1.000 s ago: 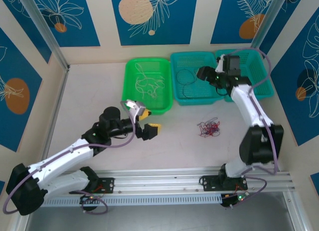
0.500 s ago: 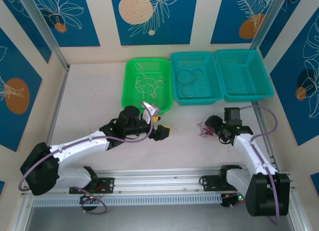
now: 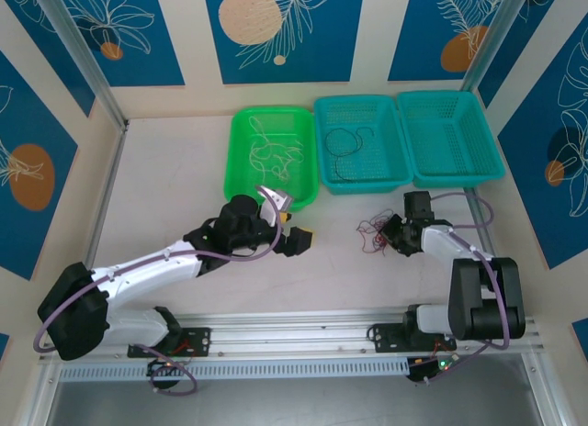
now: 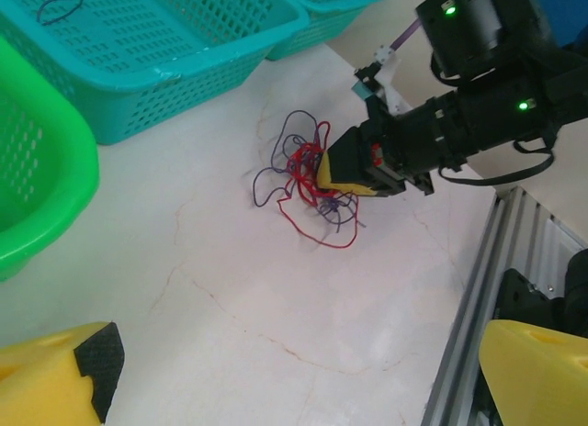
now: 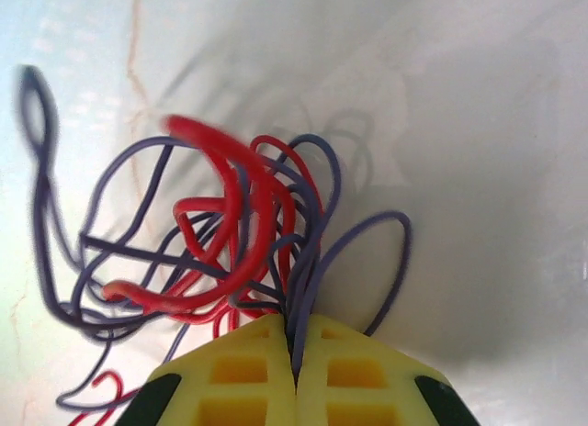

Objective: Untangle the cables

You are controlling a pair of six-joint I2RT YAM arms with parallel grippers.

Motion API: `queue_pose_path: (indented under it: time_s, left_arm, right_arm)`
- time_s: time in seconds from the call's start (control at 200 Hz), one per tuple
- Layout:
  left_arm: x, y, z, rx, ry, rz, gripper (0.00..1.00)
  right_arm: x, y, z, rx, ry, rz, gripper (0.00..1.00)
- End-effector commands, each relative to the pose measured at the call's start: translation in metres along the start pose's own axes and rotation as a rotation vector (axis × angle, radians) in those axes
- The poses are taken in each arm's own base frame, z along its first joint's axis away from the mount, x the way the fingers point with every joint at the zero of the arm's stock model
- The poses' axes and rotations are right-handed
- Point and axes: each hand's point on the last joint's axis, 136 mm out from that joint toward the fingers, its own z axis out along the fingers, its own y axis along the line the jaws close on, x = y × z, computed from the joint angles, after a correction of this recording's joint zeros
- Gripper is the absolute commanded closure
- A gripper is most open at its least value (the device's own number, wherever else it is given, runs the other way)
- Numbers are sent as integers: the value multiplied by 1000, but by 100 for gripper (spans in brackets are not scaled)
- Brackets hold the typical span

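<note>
The right tool (image 3: 387, 236) is down on the pale marbled table (image 3: 184, 178). Its two yellow fingers (image 5: 248, 371) are pressed flat together, and several strands of the tangle of thin red and dark purple cables (image 5: 220, 252) are pinched in the seam between them. The rest of that tangle spreads in loose loops just ahead of the fingertips. It lies on the table in front of the middle teal plastic basket (image 3: 363, 185), apart from its wall. In the left wrist view the knot sits against the right tool's yellow tip, with one red loop trailing toward the near side.

The left tool (image 3: 292, 231) hovers to the left of the tangle, well apart from it, with its jaws spread wide and holding nothing. Its yellow fingers (image 4: 55, 380) show in the lower corners of its own camera view.

At the far side three baskets stand side by side. The bright green plastic basket (image 3: 271, 112) holds loose white cables (image 3: 271, 155), and the middle teal one holds a few thin black cables (image 3: 347, 141). The second teal plastic basket (image 3: 459, 178) touches it on the right.
</note>
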Motion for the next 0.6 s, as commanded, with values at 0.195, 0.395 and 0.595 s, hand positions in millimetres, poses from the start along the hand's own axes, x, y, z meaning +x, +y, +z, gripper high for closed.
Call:
queue_pose_path:
  time_s: [0.195, 0.395, 0.595]
  left_arm:
    - [-24, 5, 3, 20, -10, -162, 1]
    - [-35, -9, 13, 164, 28, -191, 0]
    - [-27, 21, 22, 146, 36, -268, 14]
  right_arm:
    - [35, 79, -64, -294, -13, -415, 100]
    - [85, 134, -91, -489, 73, -657, 100]
    - [120, 173, -113, -655, 161, -786, 100]
